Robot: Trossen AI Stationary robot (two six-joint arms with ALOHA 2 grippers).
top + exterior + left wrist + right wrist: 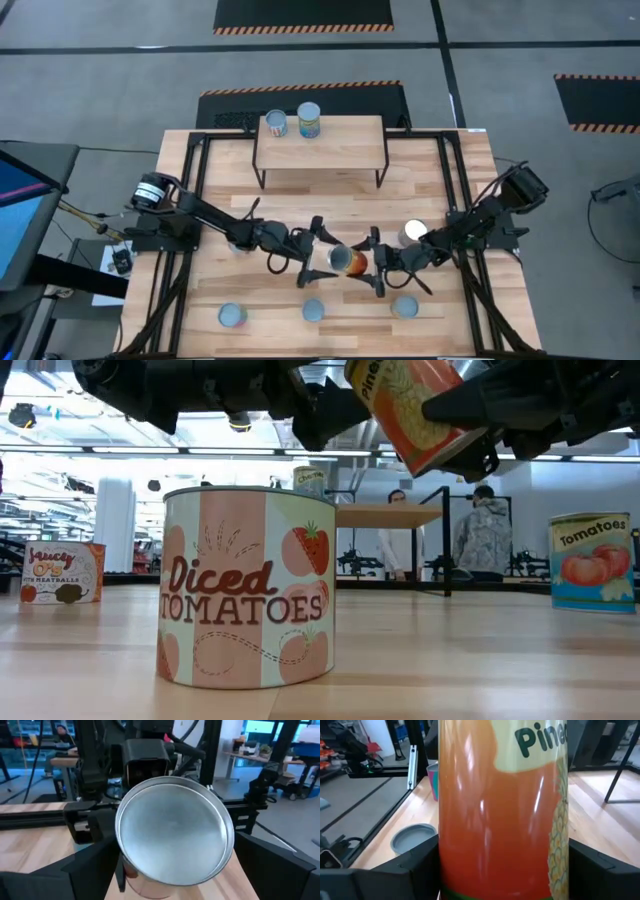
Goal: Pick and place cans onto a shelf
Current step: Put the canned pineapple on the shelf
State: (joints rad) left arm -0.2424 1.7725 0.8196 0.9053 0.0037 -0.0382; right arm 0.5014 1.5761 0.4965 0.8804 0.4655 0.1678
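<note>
**Mid-air handover of the pineapple can: keep one firm hold until the other is sure**

The pineapple can [349, 262] hung clear of the table [440, 180], just below the centre of the high view, tipped on its side between the two arms. The right gripper [378, 264] was pinching it across its orange label, one dark finger on each side in the right wrist view. The left gripper [318, 256] faced the can's shiny round end, which filled the middle of the left wrist view. Whether that gripper had clamped on or merely surrounded the end, I could not tell.

This looked like a pass from one arm to the other, and the care lay in the overlap. The holding gripper should not let go until the receiver is squeezed well past the rim (a smooth tin wall slips easily when held only at its edge). The receiver ought to seat deep and square, since a skewed bite would likely let the can swing once the weight shifted.

The shelf [340, 150] stood at upper centre, well apart from the can, with two cans [276, 124] already at its upper-left edge. Its right half was bare, which seemed the safer landing spot. Three cans [313, 309] stood along the lower part of the frame, close under the arms, so any retreat should rise first.
</note>
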